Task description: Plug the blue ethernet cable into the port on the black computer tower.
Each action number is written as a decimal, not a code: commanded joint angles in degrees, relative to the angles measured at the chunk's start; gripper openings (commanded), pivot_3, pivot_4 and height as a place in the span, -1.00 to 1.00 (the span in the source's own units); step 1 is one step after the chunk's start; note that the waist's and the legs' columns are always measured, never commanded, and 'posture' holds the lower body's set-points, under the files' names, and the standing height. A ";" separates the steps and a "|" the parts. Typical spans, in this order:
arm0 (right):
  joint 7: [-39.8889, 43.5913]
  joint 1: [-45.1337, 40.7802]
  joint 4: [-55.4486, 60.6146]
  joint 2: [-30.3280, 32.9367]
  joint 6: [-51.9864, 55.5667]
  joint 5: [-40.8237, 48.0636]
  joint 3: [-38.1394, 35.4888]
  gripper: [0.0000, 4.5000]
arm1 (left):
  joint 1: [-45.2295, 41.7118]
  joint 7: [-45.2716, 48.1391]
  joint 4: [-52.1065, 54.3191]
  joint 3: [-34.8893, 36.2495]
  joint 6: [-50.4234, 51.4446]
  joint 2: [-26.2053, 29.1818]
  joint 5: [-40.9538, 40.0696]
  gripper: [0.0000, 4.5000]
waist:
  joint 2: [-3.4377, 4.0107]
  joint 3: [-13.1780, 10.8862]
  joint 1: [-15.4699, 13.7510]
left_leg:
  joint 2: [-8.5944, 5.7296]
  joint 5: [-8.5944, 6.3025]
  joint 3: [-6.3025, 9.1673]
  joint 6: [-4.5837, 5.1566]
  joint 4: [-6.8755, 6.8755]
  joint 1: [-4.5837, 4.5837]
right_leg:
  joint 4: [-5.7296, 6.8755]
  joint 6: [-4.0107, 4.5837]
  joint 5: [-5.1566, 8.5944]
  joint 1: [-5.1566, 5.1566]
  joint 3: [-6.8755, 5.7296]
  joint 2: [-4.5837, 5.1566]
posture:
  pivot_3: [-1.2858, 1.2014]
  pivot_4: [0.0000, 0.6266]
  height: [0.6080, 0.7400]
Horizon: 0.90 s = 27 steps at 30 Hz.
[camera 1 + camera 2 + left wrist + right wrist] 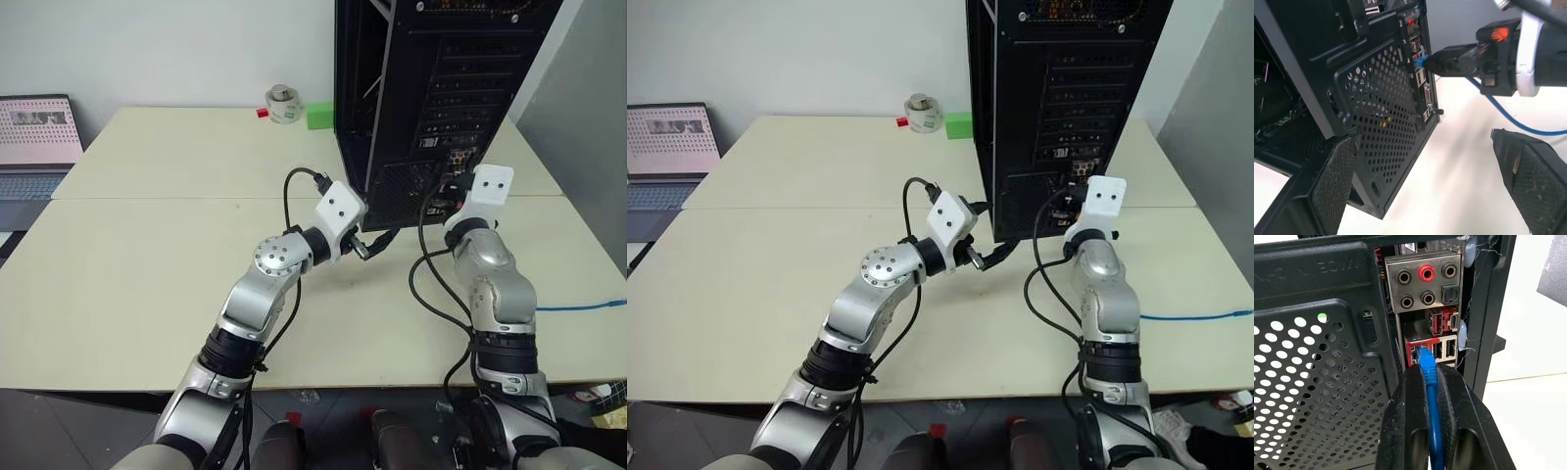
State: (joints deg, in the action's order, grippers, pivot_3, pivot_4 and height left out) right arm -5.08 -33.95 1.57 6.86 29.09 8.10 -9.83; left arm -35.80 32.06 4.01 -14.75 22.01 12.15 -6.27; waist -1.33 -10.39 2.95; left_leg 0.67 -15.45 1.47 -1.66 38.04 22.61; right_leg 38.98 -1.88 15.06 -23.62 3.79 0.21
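Note:
The black computer tower [441, 88] stands upright at the back of the table, its rear panel facing me. My right gripper [1429, 374] is shut on the blue ethernet cable [1431, 396] just behind its plug. The plug's tip sits in the mouth of the red-framed port [1415, 352] below the audio jacks; how deep it sits I cannot tell. The rest of the cable trails over the table to the right [588, 306]. My left gripper [370, 245] stands open and empty by the tower's lower mesh vent [1386, 112], to the left of the right gripper [1449, 61].
A laptop [34, 147] sits at the table's far left. A tape roll [282, 103] and a green block [319, 116] lie behind the tower's left side. Black arm cables [431, 284] loop over the table between my arms.

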 commanded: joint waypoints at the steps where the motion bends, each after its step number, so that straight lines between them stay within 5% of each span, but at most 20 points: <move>1: 0.06 -3.11 0.07 0.05 -3.02 -0.55 0.29 -1.00 | -0.24 0.11 2.66 0.13 -0.18 -0.26 0.01 1.00 | 0.00 0.00 0.20 | 0.00 0.00 -0.01 0.00 0.00 -0.01 | 0.00 0.00 0.00 0.00 0.02 0.00 | 0.03 -0.52 1.00; 8: 2.37 -2.55 -0.22 0.94 -2.30 -0.39 0.97 -1.00 | -0.20 0.00 2.52 0.18 -0.25 -0.29 0.12 1.00 | 0.00 0.00 0.42 | 0.01 0.00 -0.02 0.00 0.00 -0.03 | 0.01 -0.01 -0.01 0.00 0.05 -0.02 | 0.03 -0.52 1.00; 20: 10.02 1.64 6.50 7.86 4.09 2.14 -0.12 0.31 | -0.55 -0.27 0.61 1.62 -0.90 0.17 -0.12 1.00 | 0.00 0.00 0.05 | -0.02 0.00 0.03 0.00 -0.04 0.06 | -0.06 -0.01 -0.01 -0.01 -0.01 0.04 | 0.03 -0.52 1.00; 27: 23.98 6.98 15.88 17.85 8.25 9.34 -1.93 0.95 | -1.17 1.68 0.23 4.27 2.03 4.39 -0.69 1.00 | 0.00 0.00 -0.02 | -0.02 -0.01 0.04 0.01 -0.04 0.05 | -0.06 -0.02 0.00 -0.01 -0.02 0.02 | 0.03 -0.52 1.00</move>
State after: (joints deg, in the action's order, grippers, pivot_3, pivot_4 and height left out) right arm 12.64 -28.40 12.43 20.86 37.29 14.36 -9.97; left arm -35.71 32.21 3.54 -12.71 23.82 14.55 -6.53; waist -1.33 -10.40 2.93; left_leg 0.64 -15.46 1.53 -1.65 38.00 22.69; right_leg 38.92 -1.89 15.06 -23.63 3.73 0.23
